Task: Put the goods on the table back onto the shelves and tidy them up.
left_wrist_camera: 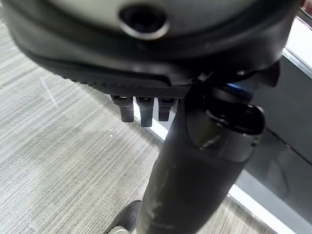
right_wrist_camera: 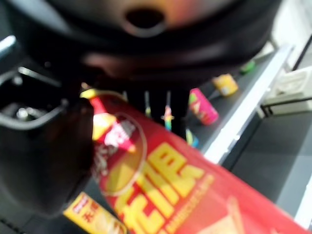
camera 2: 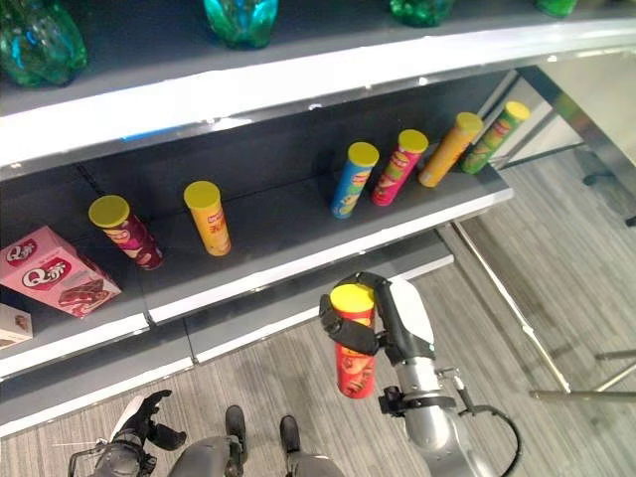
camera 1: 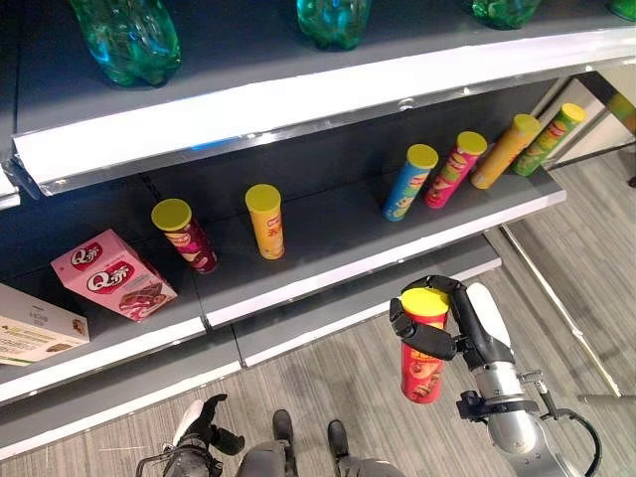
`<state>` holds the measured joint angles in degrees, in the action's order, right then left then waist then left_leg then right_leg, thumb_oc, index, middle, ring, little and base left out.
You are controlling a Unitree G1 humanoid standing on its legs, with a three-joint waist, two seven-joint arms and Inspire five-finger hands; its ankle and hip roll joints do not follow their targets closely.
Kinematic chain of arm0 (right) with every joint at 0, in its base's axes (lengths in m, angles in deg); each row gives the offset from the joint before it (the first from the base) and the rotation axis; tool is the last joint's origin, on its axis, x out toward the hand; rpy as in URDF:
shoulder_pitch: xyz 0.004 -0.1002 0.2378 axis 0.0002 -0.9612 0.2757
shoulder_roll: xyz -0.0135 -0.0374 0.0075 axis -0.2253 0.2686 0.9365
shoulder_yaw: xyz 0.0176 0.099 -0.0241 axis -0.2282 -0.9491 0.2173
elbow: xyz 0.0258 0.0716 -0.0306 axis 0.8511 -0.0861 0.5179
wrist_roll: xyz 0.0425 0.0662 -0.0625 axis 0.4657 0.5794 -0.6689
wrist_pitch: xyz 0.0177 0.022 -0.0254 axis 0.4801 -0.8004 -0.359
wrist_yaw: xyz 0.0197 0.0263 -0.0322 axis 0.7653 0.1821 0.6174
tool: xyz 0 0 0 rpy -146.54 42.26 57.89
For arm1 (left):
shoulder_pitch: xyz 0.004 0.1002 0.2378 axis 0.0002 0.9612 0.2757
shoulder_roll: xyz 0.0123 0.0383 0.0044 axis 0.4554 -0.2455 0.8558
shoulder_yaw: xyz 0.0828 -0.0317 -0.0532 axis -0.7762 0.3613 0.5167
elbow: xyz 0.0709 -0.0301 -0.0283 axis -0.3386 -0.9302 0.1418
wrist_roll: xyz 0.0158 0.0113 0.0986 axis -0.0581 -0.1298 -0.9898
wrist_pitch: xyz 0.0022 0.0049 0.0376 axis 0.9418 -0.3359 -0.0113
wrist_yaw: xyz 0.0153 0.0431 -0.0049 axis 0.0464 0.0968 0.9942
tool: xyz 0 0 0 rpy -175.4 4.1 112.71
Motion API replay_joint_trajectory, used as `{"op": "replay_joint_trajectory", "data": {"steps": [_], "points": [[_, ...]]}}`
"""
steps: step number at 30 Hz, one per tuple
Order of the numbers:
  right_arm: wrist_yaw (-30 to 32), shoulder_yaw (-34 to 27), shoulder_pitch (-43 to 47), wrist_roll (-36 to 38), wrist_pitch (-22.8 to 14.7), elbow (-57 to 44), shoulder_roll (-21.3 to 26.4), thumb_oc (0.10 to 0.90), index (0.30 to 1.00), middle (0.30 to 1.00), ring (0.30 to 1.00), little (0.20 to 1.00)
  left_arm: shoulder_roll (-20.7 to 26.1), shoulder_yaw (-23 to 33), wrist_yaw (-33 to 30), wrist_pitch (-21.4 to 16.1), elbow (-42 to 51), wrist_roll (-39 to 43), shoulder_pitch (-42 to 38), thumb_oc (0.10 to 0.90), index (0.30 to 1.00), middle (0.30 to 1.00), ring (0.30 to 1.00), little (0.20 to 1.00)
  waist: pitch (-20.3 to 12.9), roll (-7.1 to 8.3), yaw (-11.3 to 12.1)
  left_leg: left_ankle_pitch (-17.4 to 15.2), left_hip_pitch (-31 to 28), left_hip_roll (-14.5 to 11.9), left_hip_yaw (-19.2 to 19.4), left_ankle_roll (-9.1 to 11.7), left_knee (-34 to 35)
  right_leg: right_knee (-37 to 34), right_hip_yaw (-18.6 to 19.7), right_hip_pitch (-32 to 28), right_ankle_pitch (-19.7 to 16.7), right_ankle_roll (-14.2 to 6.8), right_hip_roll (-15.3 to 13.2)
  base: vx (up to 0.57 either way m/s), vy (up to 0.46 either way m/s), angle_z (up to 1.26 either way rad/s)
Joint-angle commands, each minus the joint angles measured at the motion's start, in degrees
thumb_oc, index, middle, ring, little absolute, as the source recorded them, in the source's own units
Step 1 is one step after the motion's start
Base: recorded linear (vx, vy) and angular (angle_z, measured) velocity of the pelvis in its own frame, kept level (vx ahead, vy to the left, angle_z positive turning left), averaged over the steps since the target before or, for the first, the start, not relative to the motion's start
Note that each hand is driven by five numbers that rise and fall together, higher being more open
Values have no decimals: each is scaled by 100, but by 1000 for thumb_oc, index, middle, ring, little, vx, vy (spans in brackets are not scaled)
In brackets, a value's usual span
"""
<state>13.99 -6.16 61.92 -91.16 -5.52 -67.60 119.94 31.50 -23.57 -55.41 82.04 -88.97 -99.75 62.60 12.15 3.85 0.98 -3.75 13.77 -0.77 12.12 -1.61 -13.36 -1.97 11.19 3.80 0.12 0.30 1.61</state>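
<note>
The right robot hand [camera 1: 467, 323] is curled round a red can [camera 1: 422, 348] with a yellow lid, fingers and thumb wrapped about its upper part, holding it upright over the grey floor [camera 1: 338, 388], out in front of the shelf [camera 1: 328, 238] and higher than its front edge. Beyond this robot hand, on the shelf, stand a blue can [camera 1: 409, 183] and a pink can [camera 1: 454, 170] close together, with an orange can [camera 1: 505, 151] and a green can [camera 1: 549, 140] further off toward its outer side. Away to its inner side stand a yellow can [camera 1: 265, 221] and a dark red can [camera 1: 185, 235], then a pink box [camera 1: 112, 275] and a pale box [camera 1: 35, 328]. Green bottles [camera 1: 129, 38] sit on the shelf board above. The left robot hand [camera 1: 204, 425] hangs low over the floor, well apart from the right one, its fingers loosely bent and holding nothing.
</note>
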Motion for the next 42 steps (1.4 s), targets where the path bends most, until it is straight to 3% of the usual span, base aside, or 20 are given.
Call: {"op": "replay_joint_trajectory", "data": {"steps": [1,5,6,11,14,15,16,18,19,21,22,23,24,25,28,29,30,31,34,42], "points": [[607,-512,415,-334,-537,-536,81,400,300,300,300,300,-103,35,-271,-197,-365,124,-301,800,900,900,900,900,-118,-131,131,-410,-17,-399,-317,479,-341,913,-277,171,604,-612,52,28,88,6],[859,-413,579,-453,-470,-333,79,400,300,300,300,300,-162,61,-310,-214,-515,224,-325,800,900,900,900,900,-174,-143,192,156,120,-657,-454,563,409,866,-475,325,570,-647,-119,30,97,8],[958,-376,623,-582,-427,-214,17,400,300,300,300,300,-173,3,-297,-201,-614,67,-206,800,900,900,900,900,-275,-230,234,284,27,-728,-433,593,850,821,-561,318,669,-683,-174,103,150,11],[1083,-219,704,-803,-381,-224,-59,400,300,300,300,300,-131,22,-400,-210,-573,-38,-60,800,900,900,900,900,-370,-404,334,286,-217,-612,-353,547,1004,888,-550,203,716,-769,-388,100,173,-4],[964,54,1027,-961,-329,-304,-71,400,300,300,300,300,-67,95,-451,-150,-655,-62,-138,800,900,900,900,900,-151,-605,268,286,-768,-517,-151,382,1238,2303,-411,855,211,-1046,-514,56,165,-36],[979,107,1096,-955,-360,-336,-93,400,300,300,300,300,-37,43,-479,-148,-650,-88,-148,800,900,900,900,900,-79,-655,232,315,-846,-527,-192,369,1296,2537,-358,1056,69,-1059,-492,102,-37,-48],[1053,212,1220,-897,-398,-378,-176,400,300,300,300,300,-10,54,-506,-158,-655,-75,-139,800,900,900,900,900,-78,-701,225,320,-938,-618,-192,454,1375,2201,-340,1173,255,-1012,-660,136,-69,-24],[1040,240,1284,-870,-418,-415,-196,400,300,300,300,300,3,88,-506,-173,-694,-36,-161,800,900,900,900,900,-82,-685,211,300,-1001,-666,-181,521,1416,1832,-415,1153,278,-1009,-809,194,-214,0],[1058,223,1378,-835,-443,-518,-184,400,300,300,300,300,53,124,-513,-205,-751,28,-259,800,900,900,900,900,-50,-622,109,189,-1141,-712,-259,675,1465,873,-353,1361,84,-1090,-963,263,-367,7],[1011,257,1290,-793,-439,-631,-200,400,300,300,300,300,54,164,-544,-230,-752,77,-275,800,900,900,900,900,-114,-438,91,2,-1433,-837,-271,793,1415,132,-285,1248,-374,-1249,-1041,352,-538,20],[1015,258,1268,-764,-454,-694,-170,400,300,300,300,300,31,286,-591,-258,-706,243,-194,800,900,900,900,900,-156,-375,113,157,-1459,-1111,-218,925,1451,245,-304,1206,-462,-1237,-920,267,-469,55],[1014,258,1260,-763,-454,-698,-169,400,300,300,300,300,32,284,-589,-258,-701,247,-186,800,900,900,900,900,-166,-390,113,166,-1463,-1134,-219,941,1465,262,-312,1215,-453,-1224,-896,264,-542,56],[954,262,1139,-754,-556,-827,-148,400,300,300,300,300,23,422,-568,-239,-786,338,-61,800,900,900,900,900,-249,-321,119,388,-1548,-1531,-161,1090,1558,415,-408,1090,-286,-1123,-648,234,-414,61],[961,247,1083,-758,-593,-871,-129,400,300,300,300,300,4,390,-562,-233,-813,295,-53,800,900,900,900,900,-271,-305,118,500,-1557,-1677,-136,1131,1588,487,-482,1008,-193,-1046,-514,296,-535,45],[1129,-52,692,-774,-648,-921,27,400,300,300,300,300,-153,-13,-502,-200,-634,-59,-45,800,900,900,900,900,-247,-361,-11,864,-1294,-1953,148,1037,1480,696,-936,717,238,-765,-321,112,-333,43],[1128,-54,689,-773,-648,-923,28,400,300,300,300,300,-154,-14,-502,-199,-633,-58,-44,800,900,900,900,900,-245,-363,-15,862,-1295,-1954,142,1037,1478,699,-941,713,242,-765,-321,26,-191,129],[1138,-225,423,-674,-654,-1021,59,400,300,300,300,300,-135,-29,-488,-199,-446,-27,-70,800,900,900,900,900,-226,-392,-105,975,-1198,-1966,634,1033,1470,808,-1240,635,362,-699,-351,51,-194,156],[1099,-231,268,-663,-665,-1088,80,400,300,300,300,300,-135,21,-449,-214,-442,8,-62,800,900,900,900,900,-221,-409,-125,852,-1169,-1844,788,1015,1356,890,-1361,617,417,-689,-338,80,-201,109],[1006,-136,145,-604,-773,-1035,124,400,300,300,300,300,-163,110,-435,-271,-518,33,-36,800,900,900,900,900,-197,-547,-173,263,-1195,-1176,499,845,1033,899,-1317,710,424,-630,-298,63,-6,2],[1365,392,366,-846,-775,-423,13,400,300,300,300,300,-212,-25,-476,-327,-656,48,-80,800,900,900,900,900,-202,-785,-194,289,-865,-1029,470,853,1037,777,-1320,925,294,-654,-275,24,36,-21]]}}
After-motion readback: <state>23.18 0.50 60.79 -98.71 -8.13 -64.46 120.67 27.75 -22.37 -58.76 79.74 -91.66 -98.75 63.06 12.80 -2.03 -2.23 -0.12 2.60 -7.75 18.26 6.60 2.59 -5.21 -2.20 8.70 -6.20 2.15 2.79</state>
